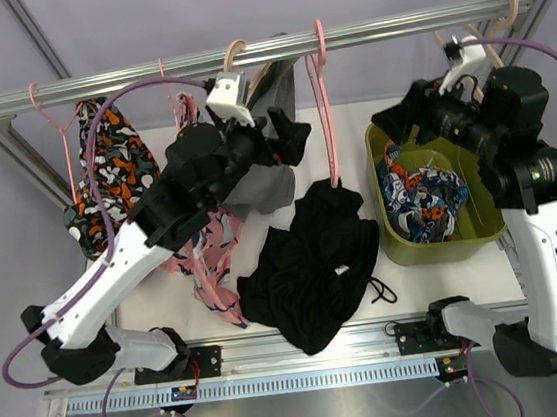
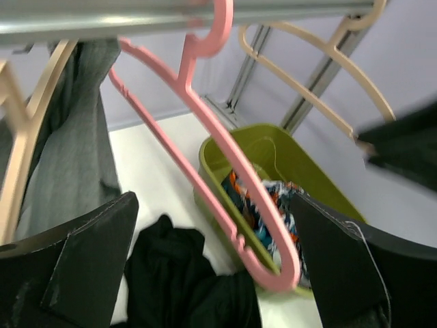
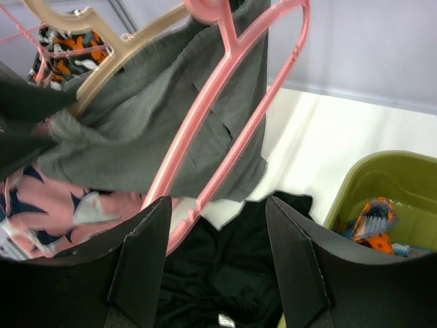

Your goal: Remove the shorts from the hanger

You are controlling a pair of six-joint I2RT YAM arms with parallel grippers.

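Top external showed one black cloth shorts (image 1: 310, 265) heaped on the white table (image 1: 148, 299) and one grey cloth shorts (image 1: 274, 186) hanging beyond. One olive plastic bin (image 1: 444, 248), right, held one blue-orange-white patterned shorts (image 1: 420, 195). Left gripper (image 2: 213, 205) and right gripper (image 3: 217, 205) gaped wide, empty.

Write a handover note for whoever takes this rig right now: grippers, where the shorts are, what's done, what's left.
Left gripper: open, empty, up by the rail between the grey shorts and the bare pink hanger.
Right gripper: open, empty, above the green bin, facing that hanger.
Done: black shorts lie on the table under the pink hanger; blue-orange-white shorts are in the bin.
Left: grey shorts hang on the beige hanger; further left a dark patterned pair and a pink patterned pair also hang.
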